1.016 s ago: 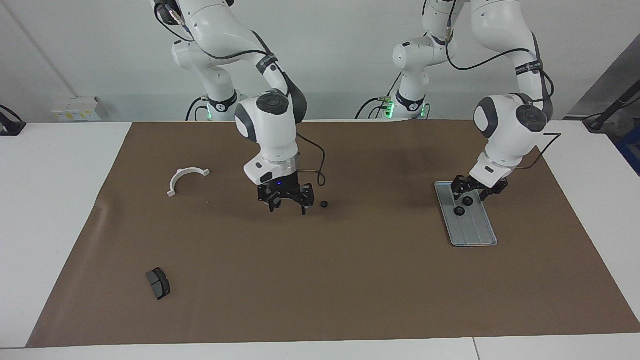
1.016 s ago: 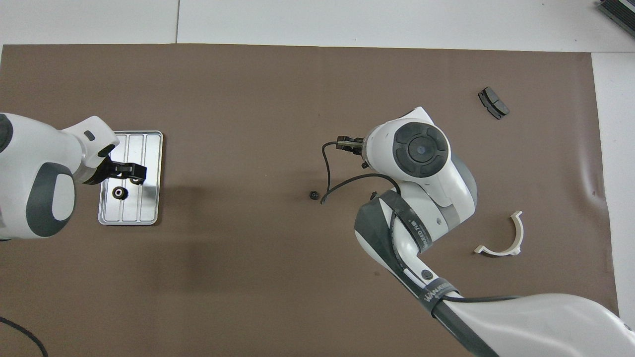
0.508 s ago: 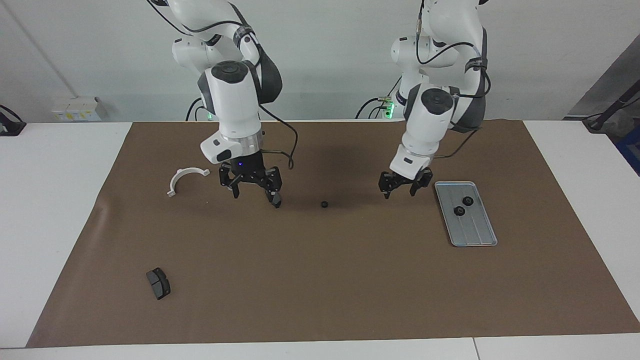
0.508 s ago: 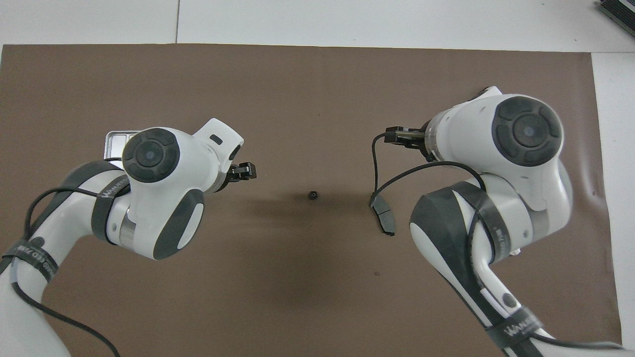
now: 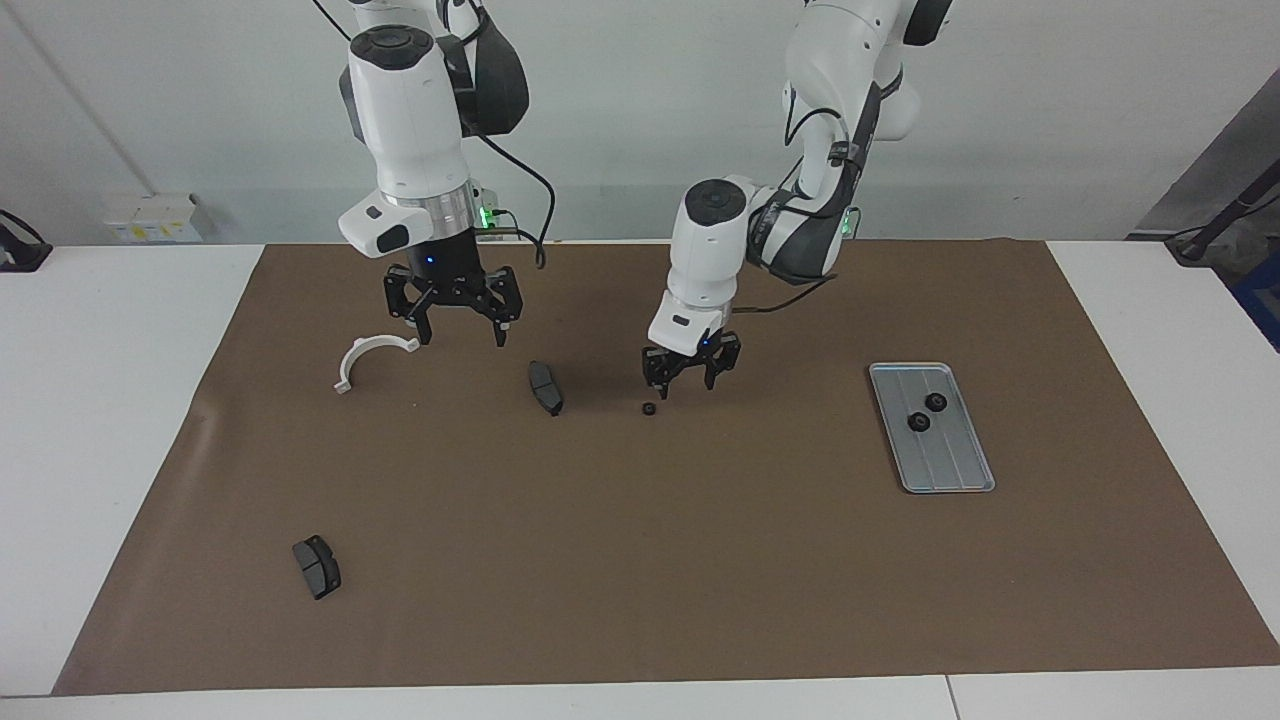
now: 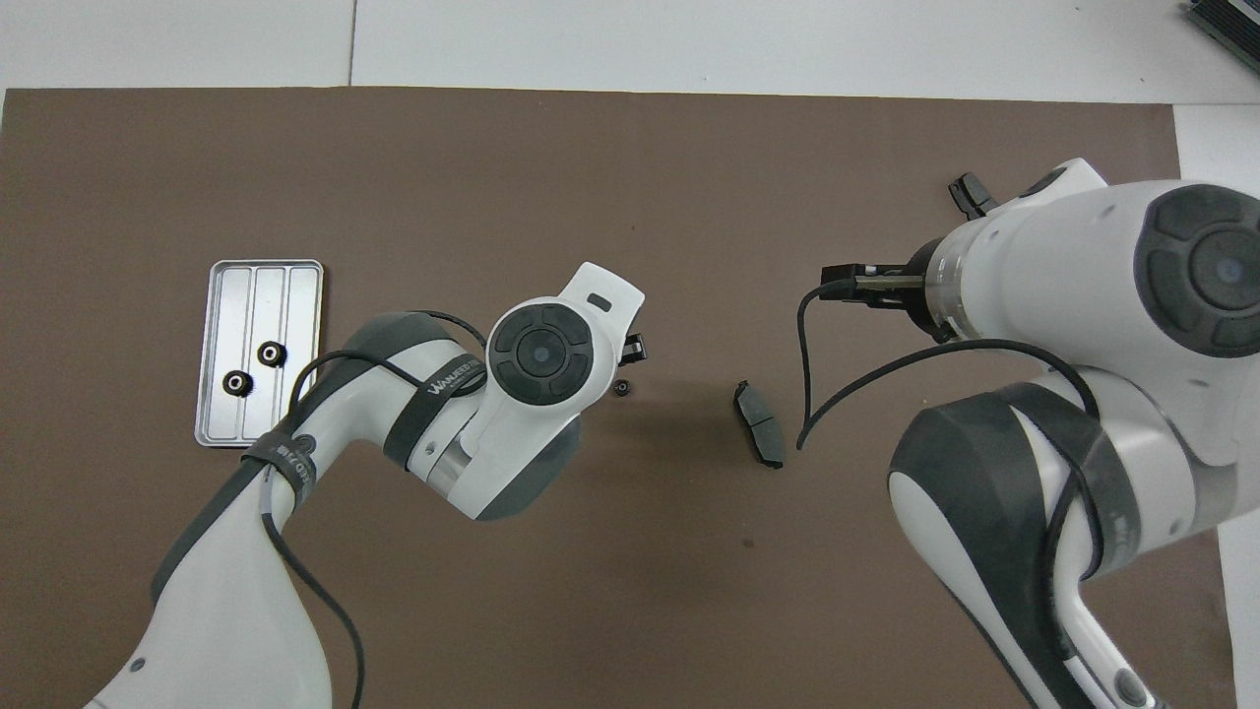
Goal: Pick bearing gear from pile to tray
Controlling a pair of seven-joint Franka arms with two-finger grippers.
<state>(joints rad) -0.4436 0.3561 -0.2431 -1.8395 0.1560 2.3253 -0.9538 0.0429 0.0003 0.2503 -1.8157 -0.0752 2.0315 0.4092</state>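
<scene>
A small black gear [image 5: 649, 409] lies alone on the brown mat, also seen in the overhead view [image 6: 621, 388]. My left gripper [image 5: 686, 385] is open and hangs just above the mat beside this gear, on the side away from the robots. In the overhead view its wrist hides it except for one of its fingers [image 6: 635, 350]. The silver tray [image 5: 950, 465] lies toward the left arm's end and holds two gears [image 5: 936, 402] [image 5: 918, 422]. It also shows in the overhead view [image 6: 258, 295]. My right gripper [image 5: 462, 338] is open and empty, raised over the mat beside the white half-ring bracket [image 5: 370, 358].
A dark brake pad [image 5: 546, 388] lies on the mat between the two grippers, also in the overhead view [image 6: 759, 436]. A second brake pad [image 5: 316, 566] lies far from the robots toward the right arm's end.
My left gripper left the tray and swung over to the lone gear. My right gripper let go of a brake pad onto the mat, then rose and drew back toward the bracket.
</scene>
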